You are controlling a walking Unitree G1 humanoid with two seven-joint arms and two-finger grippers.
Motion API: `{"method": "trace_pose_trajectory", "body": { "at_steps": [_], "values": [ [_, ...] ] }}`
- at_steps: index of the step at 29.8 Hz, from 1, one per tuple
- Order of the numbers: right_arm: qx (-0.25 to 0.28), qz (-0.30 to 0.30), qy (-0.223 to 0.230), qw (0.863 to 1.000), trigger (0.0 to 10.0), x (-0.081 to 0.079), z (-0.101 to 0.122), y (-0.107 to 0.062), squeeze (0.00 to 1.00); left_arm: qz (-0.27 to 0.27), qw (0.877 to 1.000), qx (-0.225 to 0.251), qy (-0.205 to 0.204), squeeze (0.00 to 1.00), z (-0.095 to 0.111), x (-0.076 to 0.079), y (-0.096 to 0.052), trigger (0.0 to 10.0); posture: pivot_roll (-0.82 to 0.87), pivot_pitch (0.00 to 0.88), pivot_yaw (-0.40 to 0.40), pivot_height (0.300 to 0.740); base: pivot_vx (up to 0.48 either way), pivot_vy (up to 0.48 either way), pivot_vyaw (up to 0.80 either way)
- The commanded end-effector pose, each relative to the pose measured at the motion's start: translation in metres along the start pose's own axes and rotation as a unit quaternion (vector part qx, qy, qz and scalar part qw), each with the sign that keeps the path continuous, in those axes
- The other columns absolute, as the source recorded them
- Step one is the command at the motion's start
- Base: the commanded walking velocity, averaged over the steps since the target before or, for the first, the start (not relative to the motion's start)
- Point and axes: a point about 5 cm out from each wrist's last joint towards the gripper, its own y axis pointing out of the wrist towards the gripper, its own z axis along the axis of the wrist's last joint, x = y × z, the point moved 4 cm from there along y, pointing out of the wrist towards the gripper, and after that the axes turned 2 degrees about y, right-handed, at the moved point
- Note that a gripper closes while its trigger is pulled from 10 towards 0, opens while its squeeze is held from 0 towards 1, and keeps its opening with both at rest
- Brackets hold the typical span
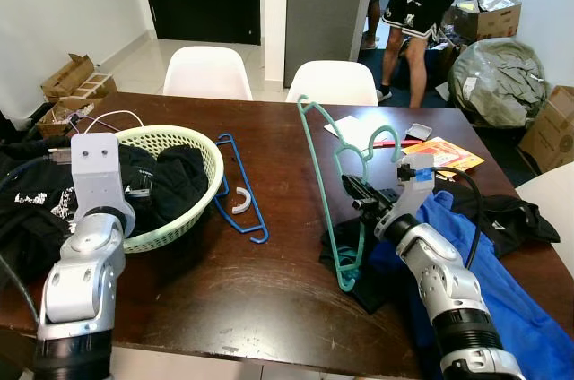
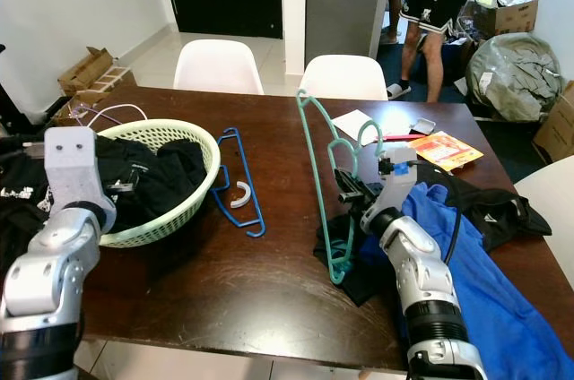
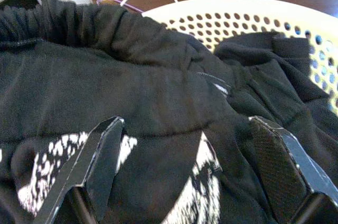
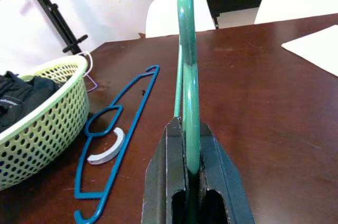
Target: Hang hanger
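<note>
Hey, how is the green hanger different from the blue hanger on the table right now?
The green hanger stands on edge, clamped between the fingers of the right gripper; the blue hanger lies flat on the table, untouched. The green one's lower end rests at the dark cloth beside the blue garment; the blue one lies next to the basket, with a white curved piece inside its outline. Both are thin plastic hangers with hooks.
</note>
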Motion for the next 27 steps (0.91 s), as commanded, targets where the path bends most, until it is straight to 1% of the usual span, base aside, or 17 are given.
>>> {"method": "trace_pose_trajectory", "body": {
  "at_steps": [1, 2, 3, 4, 5, 7, 9, 10, 11, 13, 14, 15, 17, 18, 27],
  "values": [
    [-0.014, -0.006, 0.002, 1.000, 10.0, 0.002, -0.007, -0.002, 0.00, 0.000, 1.000, 0.000, 0.013, 0.00, -0.001, -0.001, 0.002, 10.0, 0.03, 0.037, 0.001, 0.740, 0.000, 0.000, 0.00],
    [-0.015, -0.006, 0.000, 1.000, 10.0, 0.002, -0.007, -0.002, 0.00, 0.000, 1.000, -0.008, 0.024, 0.00, -0.005, -0.002, 0.005, 10.0, 0.02, 0.029, 0.010, 0.740, 0.000, 0.000, 0.00],
    [-0.015, -0.006, 0.000, 1.000, 10.0, 0.002, -0.007, -0.002, 0.00, 0.000, 1.000, -0.008, 0.024, 0.00, -0.005, -0.002, 0.005, 10.0, 0.02, 0.029, 0.010, 0.740, 0.000, 0.000, 0.00],
    [-0.014, -0.007, -0.004, 1.000, 10.0, 0.002, -0.008, -0.002, 0.00, -0.002, 0.999, -0.016, 0.031, 0.00, -0.010, -0.003, 0.010, 10.0, 0.02, 0.027, 0.014, 0.740, 0.000, 0.000, 0.00],
    [-0.014, -0.007, -0.004, 1.000, 10.0, 0.002, -0.008, -0.002, 0.00, -0.002, 0.999, -0.016, 0.031, 0.00, -0.010, -0.003, 0.010, 10.0, 0.02, 0.027, 0.014, 0.740, 0.000, 0.000, 0.00],
    [-0.012, -0.011, -0.006, 1.000, 10.0, 0.002, -0.007, -0.002, 0.00, -0.020, 0.999, -0.035, 0.037, 0.00, -0.018, 0.003, 0.018, 10.0, 0.02, 0.034, 0.021, 0.740, 0.000, 0.000, 0.00],
    [-0.012, -0.011, -0.006, 1.000, 10.0, 0.002, -0.007, -0.002, 0.00, -0.020, 0.999, -0.035, 0.037, 0.00, -0.018, 0.003, 0.018, 10.0, 0.02, 0.034, 0.021, 0.740, 0.000, 0.000, 0.00],
    [-0.011, -0.013, -0.006, 1.000, 10.0, 0.002, -0.007, -0.003, 0.00, -0.033, 0.998, -0.046, 0.040, 0.00, -0.023, 0.008, 0.019, 10.0, 0.01, 0.036, 0.021, 0.740, 0.000, 0.000, 0.00],
    [-0.011, -0.013, -0.006, 1.000, 10.0, 0.002, -0.007, -0.003, 0.00, -0.033, 0.998, -0.046, 0.040, 0.00, -0.023, 0.008, 0.019, 10.0, 0.01, 0.036, 0.021, 0.740, 0.000, 0.000, 0.00],
    [-0.010, -0.015, -0.007, 1.000, 10.0, 0.003, -0.007, -0.004, 0.00, -0.071, 0.994, -0.068, 0.056, 0.00, -0.033, 0.022, 0.018, 10.0, 0.02, 0.036, 0.020, 0.740, 0.000, 0.000, 0.00],
    [-0.010, -0.015, -0.007, 1.000, 10.0, 0.003, -0.007, -0.004, 0.00, -0.071, 0.994, -0.068, 0.056, 0.00, -0.033, 0.022, 0.018, 10.0, 0.02, 0.036, 0.020, 0.740, 0.000, 0.000, 0.00],
    [-0.011, -0.016, -0.008, 1.000, 10.0, 0.004, -0.007, -0.004, 0.00, -0.081, 0.992, -0.073, 0.064, 0.00, -0.036, 0.026, 0.017, 10.0, 0.02, 0.036, 0.019, 0.740, 0.000, 0.000, 0.00],
    [-0.012, -0.016, -0.009, 1.000, 10.0, 0.004, -0.007, -0.004, 0.00, -0.086, 0.991, -0.074, 0.072, 0.00, -0.038, 0.027, 0.017, 10.0, 0.02, 0.038, 0.017, 0.740, 0.000, 0.000, 0.00],
    [-0.012, -0.015, -0.009, 1.000, 10.0, 0.004, -0.007, -0.003, 0.00, -0.085, 0.991, -0.071, 0.073, 0.00, -0.037, 0.027, 0.017, 0.0, 0.02, 0.037, 0.016, 0.740, 0.000, 0.000, 0.00],
    [-0.012, -0.015, -0.007, 1.000, 10.0, 0.003, -0.008, -0.002, 0.00, -0.077, 0.993, -0.056, 0.070, 0.00, -0.031, 0.022, 0.019, 0.0, 0.02, 0.036, 0.015, 0.740, 0.000, 0.000, 0.00]
  ]
}}
